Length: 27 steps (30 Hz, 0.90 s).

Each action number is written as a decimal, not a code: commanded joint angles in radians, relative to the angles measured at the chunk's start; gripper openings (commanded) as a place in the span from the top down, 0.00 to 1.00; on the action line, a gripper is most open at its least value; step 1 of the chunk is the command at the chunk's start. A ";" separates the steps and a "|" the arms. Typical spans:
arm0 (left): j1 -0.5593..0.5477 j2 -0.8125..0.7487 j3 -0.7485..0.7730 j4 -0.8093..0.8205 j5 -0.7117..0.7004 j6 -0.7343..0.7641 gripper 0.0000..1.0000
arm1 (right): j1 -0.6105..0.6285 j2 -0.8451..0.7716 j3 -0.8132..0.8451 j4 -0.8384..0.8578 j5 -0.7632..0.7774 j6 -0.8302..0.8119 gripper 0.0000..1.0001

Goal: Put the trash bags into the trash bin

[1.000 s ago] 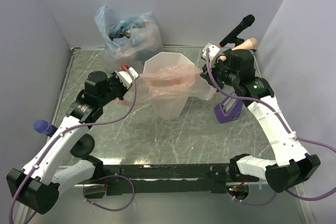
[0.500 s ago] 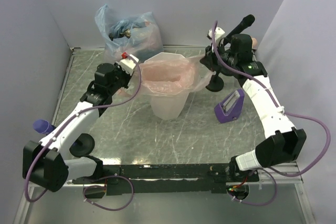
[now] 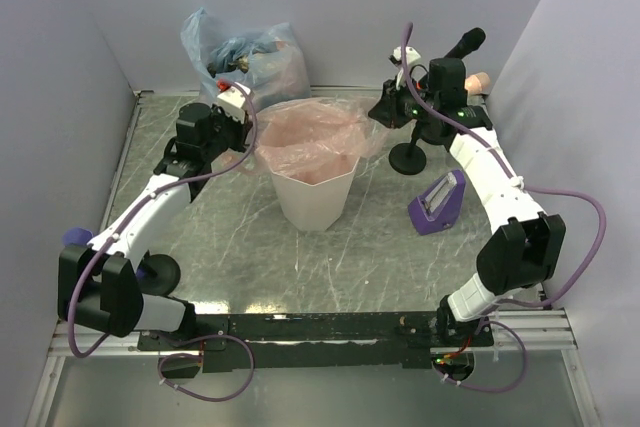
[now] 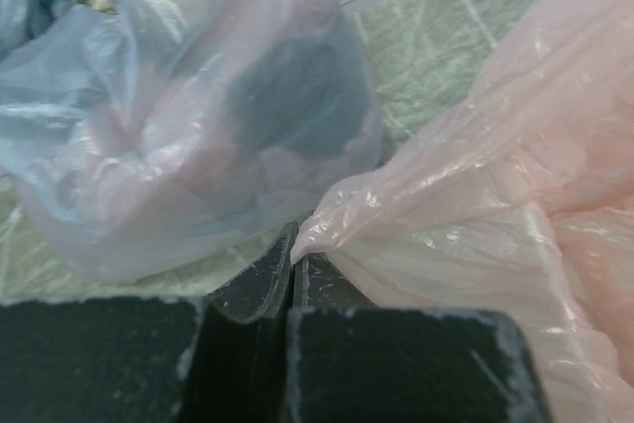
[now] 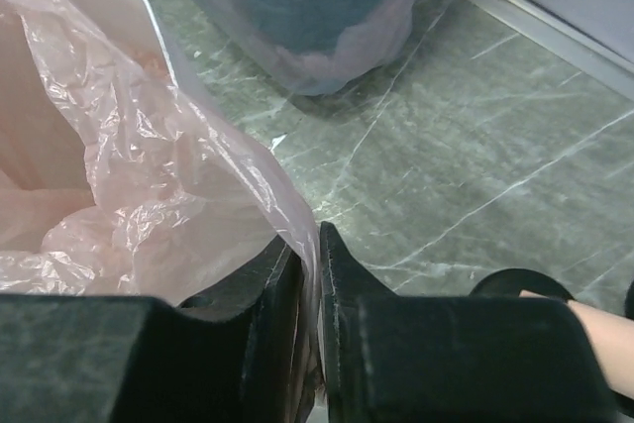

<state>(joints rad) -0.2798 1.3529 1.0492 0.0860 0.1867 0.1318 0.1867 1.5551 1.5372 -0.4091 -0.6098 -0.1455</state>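
**A:** What takes up the most room in the overhead view?

**B:** The table. It's a flat green slab with pale veins like marble, filling the middle of the frame.

**A:** And where is the bin?

**B:** The bin stands upright at the centre of the frame. It is matte white plastic, with flat angular facets that narrow toward its foot.

**A:** What's the pink stuff on top?

**B:** That's the pink bag, a thin, crinkly film you can half see through. It lies across the bin's mouth and is drawn out toward both sides.

**A:** And the lump at the upper left?

**B:** A stuffed bag of clear bluish film, bulging and creased, with dark shapes inside. It sits behind the bin against the back wall.

**A:** How are the jaws?

**B:** The left gripper is closed, and its black fingers pinch a gathered corner of the pink bag. The right gripper is nearly closed, with only a slit between its fingers. The pink film runs down into that slit and is clamped there.

**A:** Anything smaller?

**B:** To the right of the bin there's a glossy purple wedge. Above it is a black stand with a round base.
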 commanded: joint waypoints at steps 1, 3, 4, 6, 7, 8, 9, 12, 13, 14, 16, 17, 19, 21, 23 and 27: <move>0.014 -0.009 0.049 0.011 0.120 -0.058 0.96 | -0.009 -0.009 0.017 0.038 -0.042 0.061 0.68; 0.017 -0.006 0.055 0.000 0.158 -0.067 0.94 | -0.010 -0.021 0.005 0.042 -0.067 0.067 0.55; 0.019 -0.002 0.058 -0.003 0.174 -0.072 0.92 | -0.010 -0.023 0.000 0.047 -0.079 0.070 0.49; 0.021 0.006 0.070 -0.003 0.191 -0.083 0.89 | -0.010 -0.027 -0.008 0.061 -0.096 0.089 0.45; 0.021 0.012 0.080 -0.005 0.200 -0.086 0.87 | -0.009 -0.027 -0.006 0.070 -0.111 0.090 0.45; 0.021 0.020 0.089 -0.006 0.207 -0.086 0.87 | -0.012 -0.024 -0.002 0.072 -0.126 0.089 0.48; 0.021 0.028 0.100 -0.005 0.209 -0.086 0.87 | -0.012 -0.018 0.006 0.072 -0.134 0.092 0.56; 0.025 0.051 0.124 -0.008 0.206 -0.092 0.93 | -0.015 0.002 0.027 0.072 -0.148 0.096 0.86; 0.028 0.060 0.136 -0.011 0.198 -0.096 0.97 | -0.015 0.009 0.032 0.069 -0.148 0.099 0.96; 0.030 0.072 0.150 -0.017 0.195 -0.103 0.99 | -0.015 0.020 0.034 0.064 -0.131 0.107 1.00; 0.034 0.098 0.169 -0.044 0.201 -0.100 0.99 | -0.016 0.043 0.041 0.046 -0.088 0.119 1.00; 0.033 0.112 0.179 -0.057 0.203 -0.100 0.99 | -0.016 0.054 0.043 0.036 -0.073 0.124 1.00; 0.036 0.133 0.186 -0.071 0.212 -0.115 0.99 | -0.021 0.075 0.043 0.027 -0.059 0.142 1.00; 0.037 0.146 0.175 -0.072 0.232 -0.124 1.00 | -0.024 0.092 0.041 0.020 -0.048 0.144 1.00; 0.037 0.156 0.166 -0.077 0.253 -0.164 0.99 | -0.024 0.105 0.032 0.013 -0.047 0.171 1.00; 0.037 0.175 0.156 -0.125 0.302 -0.175 0.99 | -0.024 0.103 0.000 0.000 -0.047 0.184 1.00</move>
<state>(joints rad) -0.2436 1.5177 1.1965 0.0021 0.4149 0.0002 0.1711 1.6745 1.5383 -0.4076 -0.6651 0.0040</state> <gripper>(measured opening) 0.013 0.008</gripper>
